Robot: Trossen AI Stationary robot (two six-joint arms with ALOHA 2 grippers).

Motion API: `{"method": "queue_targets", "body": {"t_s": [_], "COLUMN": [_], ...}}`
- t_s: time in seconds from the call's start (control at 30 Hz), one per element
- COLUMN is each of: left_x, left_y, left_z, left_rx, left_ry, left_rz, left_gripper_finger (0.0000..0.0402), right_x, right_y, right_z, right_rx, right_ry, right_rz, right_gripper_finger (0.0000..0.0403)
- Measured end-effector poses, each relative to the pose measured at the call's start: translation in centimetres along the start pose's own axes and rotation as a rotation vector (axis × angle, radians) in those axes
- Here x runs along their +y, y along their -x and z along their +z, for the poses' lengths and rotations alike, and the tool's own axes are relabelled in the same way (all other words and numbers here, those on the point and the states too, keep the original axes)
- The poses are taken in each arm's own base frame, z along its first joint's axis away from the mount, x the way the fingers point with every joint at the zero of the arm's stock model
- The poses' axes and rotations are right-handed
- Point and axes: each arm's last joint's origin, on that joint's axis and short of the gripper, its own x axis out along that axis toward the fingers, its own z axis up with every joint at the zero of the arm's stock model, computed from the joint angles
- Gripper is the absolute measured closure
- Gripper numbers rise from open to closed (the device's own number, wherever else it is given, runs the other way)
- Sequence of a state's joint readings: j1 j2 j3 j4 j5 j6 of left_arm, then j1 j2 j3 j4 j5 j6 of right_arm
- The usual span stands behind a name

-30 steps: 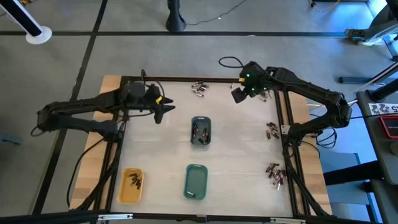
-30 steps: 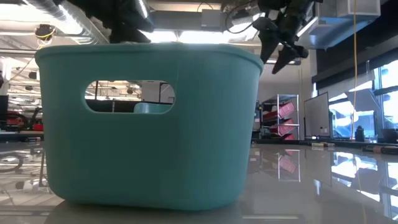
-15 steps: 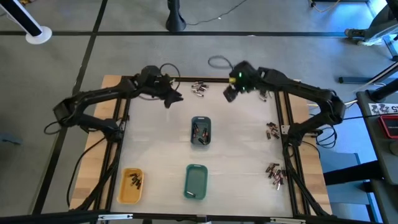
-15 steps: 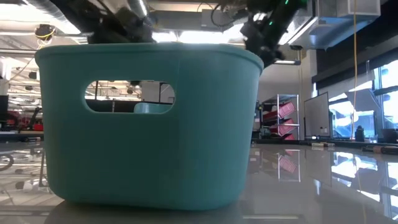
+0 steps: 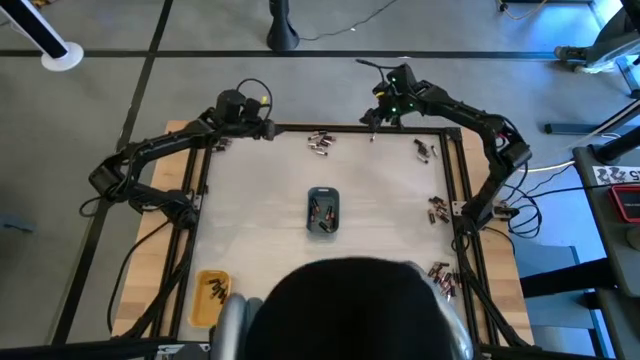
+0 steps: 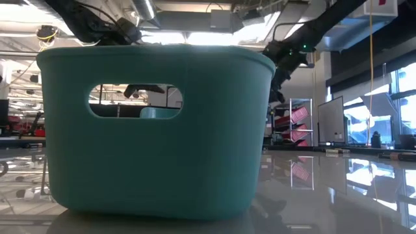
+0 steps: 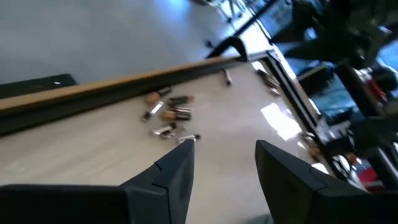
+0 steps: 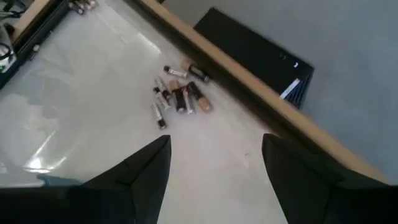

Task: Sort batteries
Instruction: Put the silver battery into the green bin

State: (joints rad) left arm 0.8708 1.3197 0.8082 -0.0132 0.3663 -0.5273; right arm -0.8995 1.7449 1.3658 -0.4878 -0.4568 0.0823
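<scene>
Overhead, we see the batteries (image 5: 320,144) as tiny cylinders, some dark, some silvery, some with a copper-toned end, scattered in several small clusters across the pale table (image 5: 260,220). One cluster lies near the top centre of the frame, just below the table's far edge; another few sit near the upper right corner (image 5: 424,151), more lie along the right edge (image 5: 437,208), and another group shows at the lower right (image 5: 440,276). Some batteries rest inside the grey-blue tray (image 5: 322,211) at the middle of the frame, and some dark ones lie in the yellow tray (image 5: 211,296) at the lower left. A large dark rounded shape (image 5: 350,310) fills the bottom centre of the overhead frame. The left gripper (image 5: 266,130) hangs at the upper left, over the table's far edge, its fingers (image 7: 174,174) spread apart and holding nothing, with the top-centre cluster lying ahead of them. The right gripper (image 5: 372,116) hangs at the upper centre-right, also parted and empty, looking down at the same cluster. From table height, the teal tray (image 6: 156,130) fills most of the frame.
</scene>
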Motion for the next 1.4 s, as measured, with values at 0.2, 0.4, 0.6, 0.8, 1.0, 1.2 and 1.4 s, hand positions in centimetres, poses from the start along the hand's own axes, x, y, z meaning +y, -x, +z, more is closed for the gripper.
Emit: {"method": "queue_targets", "body": {"t_s": [0.2, 0.4, 0.6, 0.8, 1.0, 1.2, 1.4], "left_x": [1.4, 1.9, 1.4, 0.9, -0.2, -1.3, -1.6], "left_y": [0.0, -1.0, -1.0, -1.2, -1.5, -1.7, -1.7], "left_z": [0.4, -0.1, -0.3, -0.6, -0.6, -0.2, -0.1], "left_rx": [-0.014, 0.085, 0.129, 0.154, 0.137, 0.064, 0.077], "left_ry": [0.059, -0.024, -0.121, -0.103, -0.081, -0.05, -0.058], "left_rz": [0.052, -0.057, -0.172, -0.217, -0.253, -0.276, -0.325], "left_gripper_finger": [0.0243, 0.0243, 0.0243, 0.0243, 0.0243, 0.0243, 0.0243], "right_x": [0.6, 0.4, -2.1, -1.3, -2.1, -3.1, -3.1], "right_y": [-0.1, -0.9, -0.7, -2.1, -5.3, -7.5, -8.4], "right_z": [-2.0, -4.8, -5.2, -4.1, -4.7, -5.5, -5.8], "right_rx": [0.203, 0.342, 0.248, 0.044, 0.056, 0.105, 0.093], "right_ry": [-0.131, -0.127, -0.378, -0.529, -0.518, -0.481, -0.546], "right_rz": [-0.191, -0.552, -0.575, -0.586, -0.575, -0.55, -0.548], "right_gripper_finger": [0.0149, 0.0149, 0.0149, 0.0163, 0.0196, 0.0207, 0.0204]}}
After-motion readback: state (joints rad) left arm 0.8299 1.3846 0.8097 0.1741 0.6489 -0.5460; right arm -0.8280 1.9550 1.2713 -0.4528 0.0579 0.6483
